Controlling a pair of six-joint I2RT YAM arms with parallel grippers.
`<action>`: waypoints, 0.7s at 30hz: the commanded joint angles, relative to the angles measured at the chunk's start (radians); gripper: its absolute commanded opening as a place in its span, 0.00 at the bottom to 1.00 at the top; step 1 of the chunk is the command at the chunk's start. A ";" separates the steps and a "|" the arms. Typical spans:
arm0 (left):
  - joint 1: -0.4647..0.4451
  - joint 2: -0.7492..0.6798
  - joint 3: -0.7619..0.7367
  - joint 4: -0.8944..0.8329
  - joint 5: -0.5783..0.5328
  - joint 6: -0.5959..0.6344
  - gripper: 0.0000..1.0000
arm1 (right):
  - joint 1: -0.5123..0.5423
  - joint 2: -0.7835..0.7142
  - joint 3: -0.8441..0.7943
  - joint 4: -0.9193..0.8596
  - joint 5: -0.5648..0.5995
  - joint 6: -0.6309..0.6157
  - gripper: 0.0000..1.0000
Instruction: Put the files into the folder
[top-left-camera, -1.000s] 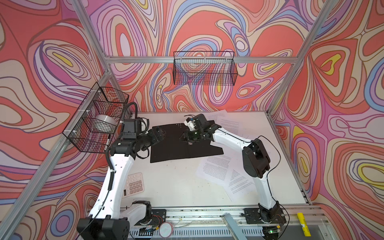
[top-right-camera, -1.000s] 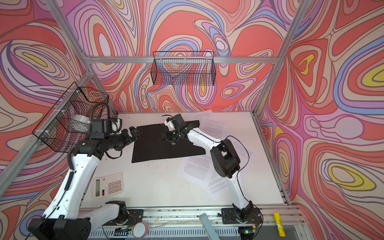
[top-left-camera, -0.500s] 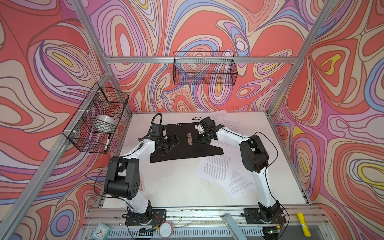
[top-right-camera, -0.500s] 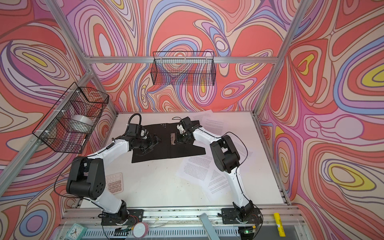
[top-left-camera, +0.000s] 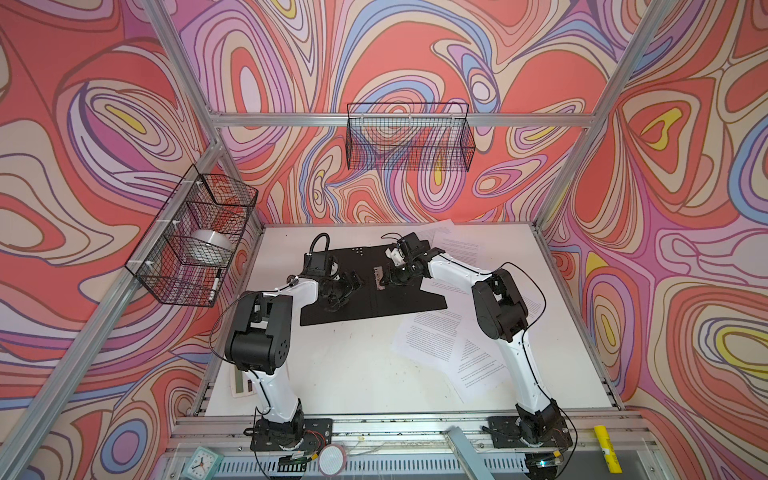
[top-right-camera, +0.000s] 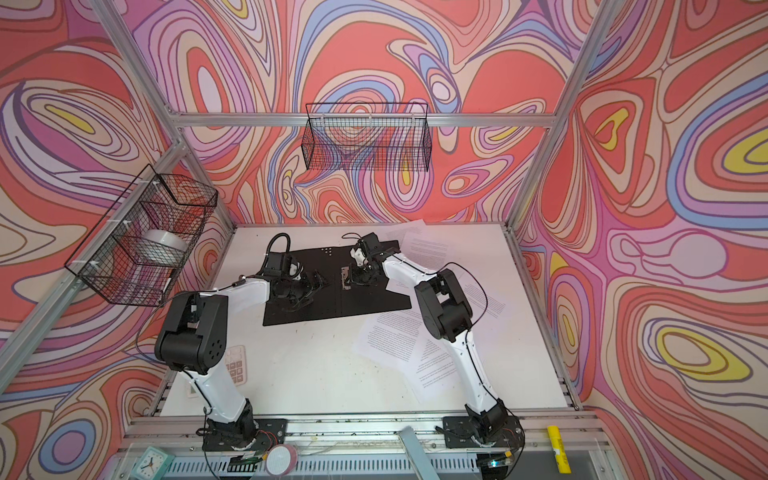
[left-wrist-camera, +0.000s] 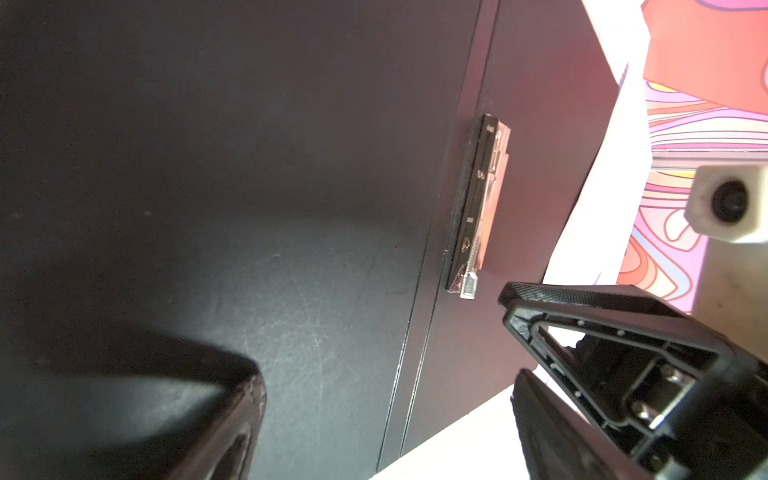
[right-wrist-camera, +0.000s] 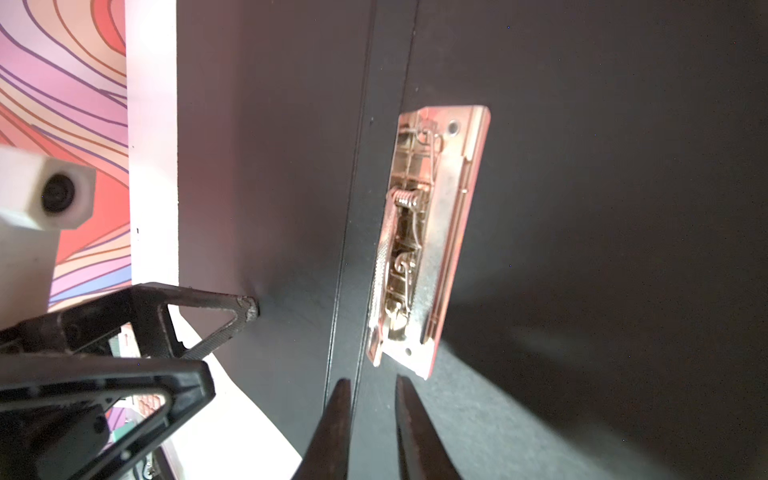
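Observation:
The folder (top-left-camera: 399, 299) lies open at the back of the table, black inside up, in both top views (top-right-camera: 374, 299). Its metal clip (right-wrist-camera: 428, 232) sits beside the spine crease (left-wrist-camera: 478, 208). My right gripper (right-wrist-camera: 372, 386) hovers just short of the clip's end, open by only a narrow gap, with nothing between its fingers. My left gripper (left-wrist-camera: 386, 415) stands wide open over the folder's left half (top-left-camera: 347, 289), one fingertip (right-wrist-camera: 249, 309) resting on the black surface. The files, loose white printed sheets, lie right of the folder (top-left-camera: 432, 336) and at the back right (top-left-camera: 457, 249).
A pale pink calculator (top-right-camera: 237, 365) lies at the front left, partly under the left arm. Wire baskets hang on the left wall (top-left-camera: 195, 237) and the back wall (top-left-camera: 409, 137). More sheets (top-left-camera: 478, 370) spread under the right arm.
The left arm has come down, and its gripper has moved right from the folder's left edge onto its left half. The right gripper has stayed by the clip.

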 joint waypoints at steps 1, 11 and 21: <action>0.004 0.035 -0.036 -0.068 -0.074 0.002 0.93 | 0.004 0.048 0.045 -0.018 -0.016 -0.005 0.20; 0.006 0.039 -0.071 -0.046 -0.060 -0.006 0.92 | 0.017 0.109 0.112 -0.050 -0.005 0.005 0.16; 0.010 0.036 -0.071 -0.037 -0.053 -0.011 0.92 | 0.017 0.120 0.102 -0.043 0.003 0.020 0.06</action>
